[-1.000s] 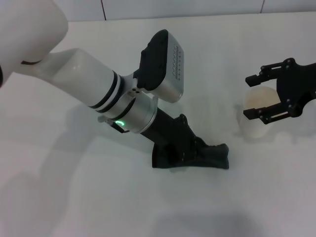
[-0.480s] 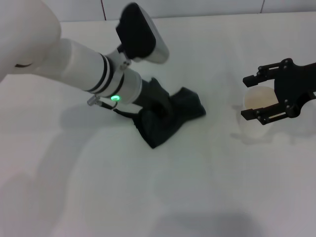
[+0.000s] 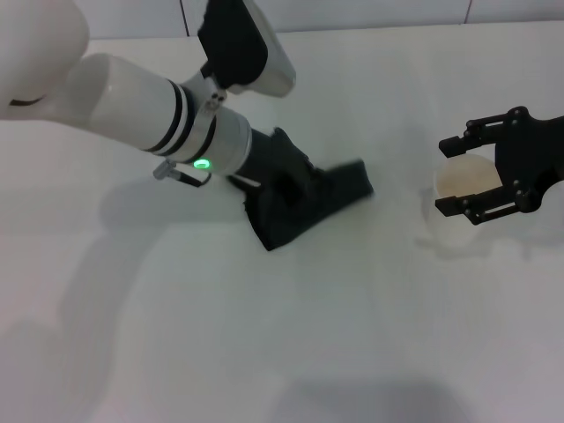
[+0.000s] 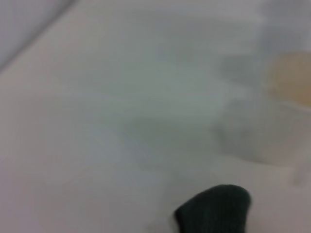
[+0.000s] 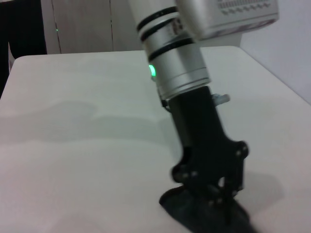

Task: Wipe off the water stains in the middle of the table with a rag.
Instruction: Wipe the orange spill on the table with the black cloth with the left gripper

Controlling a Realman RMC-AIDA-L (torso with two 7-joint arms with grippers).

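Rag [image 3: 308,198] is what we pin to the table [image 3: 282,335] under our left gripper [image 3: 284,196], grip hidden, long axis toward the cup [image 3: 460,189], where our right gripper [image 3: 485,176] hovers spread; no stain shows.

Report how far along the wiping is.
Done: the left gripper has the rag and presses it on the table. In hand: the rag lies spread mid-table under that gripper, so wiping looks underway. No orange stain shows in the head view; whether any is left under the rag cannot be told. The right gripper sits open above the paper cup, to the right.
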